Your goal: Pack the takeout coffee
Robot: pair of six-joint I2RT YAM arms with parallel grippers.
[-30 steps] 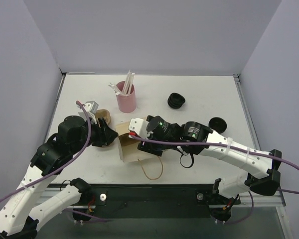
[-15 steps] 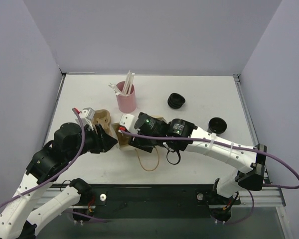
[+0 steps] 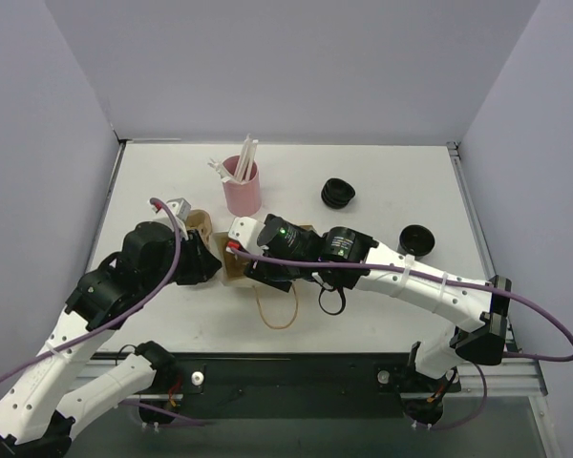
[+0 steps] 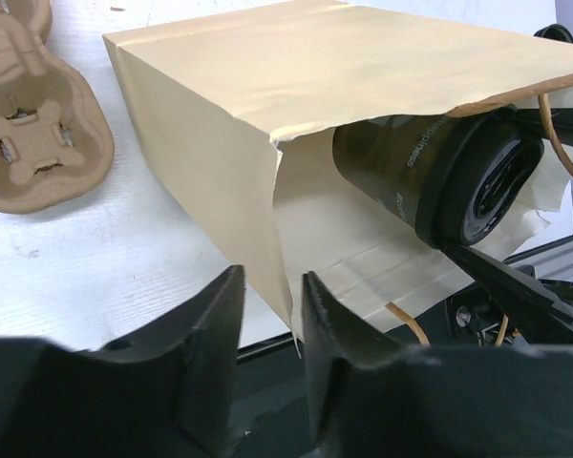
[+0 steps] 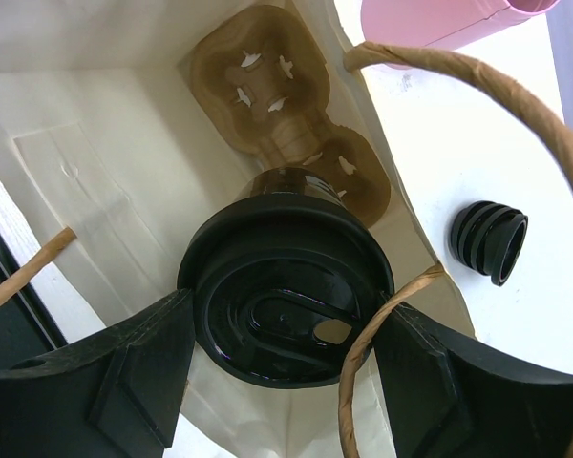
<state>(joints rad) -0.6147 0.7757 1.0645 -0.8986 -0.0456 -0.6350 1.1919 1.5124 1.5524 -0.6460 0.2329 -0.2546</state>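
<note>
Both arms tend one tan paper bag (image 4: 267, 86) standing upright near centre. The right gripper (image 5: 286, 329) clamps the black-lidded brown coffee cup (image 4: 430, 172), partway inside the bag; it should slide deeper, kept level. The left gripper (image 4: 272, 315) straddles the bag's rim; I cannot tell whether it pinches.

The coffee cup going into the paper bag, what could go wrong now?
1. The rope handle loops across the lid of the coffee cup, so it might snag the cup or the right hand holding it.
2. The left hand only straddles the edge of the paper bag with a gap showing, so the bag could slide or its mouth sag.
</note>
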